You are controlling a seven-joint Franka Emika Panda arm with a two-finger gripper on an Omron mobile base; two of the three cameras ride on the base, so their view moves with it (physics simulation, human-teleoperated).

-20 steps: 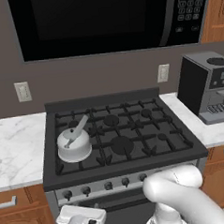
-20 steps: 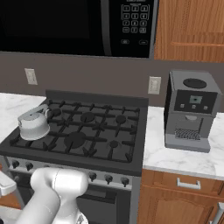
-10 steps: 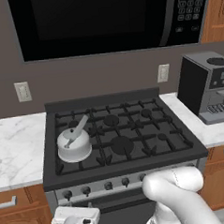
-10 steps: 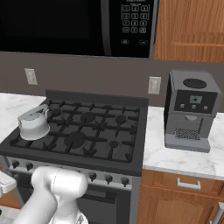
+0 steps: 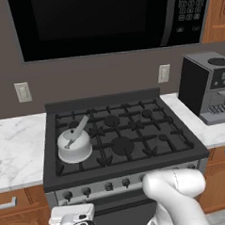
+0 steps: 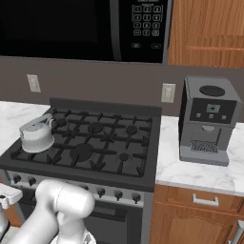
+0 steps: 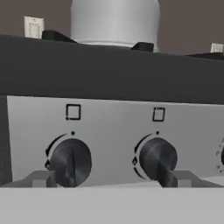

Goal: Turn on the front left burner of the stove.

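Presently | wide dark grey gas stove [image 5: 121, 147] ahead; leftmost small black knob [image 7: 70, 162] at 10 o'clock of gripper [image 7: 105, 179] midpoint, ridge vertical | jaws parted, holding nothing

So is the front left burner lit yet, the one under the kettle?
It looks off: no flame shows around the kettle on the stove, and in the hand view the leftmost knob has its ridge upright, with neither finger on it.
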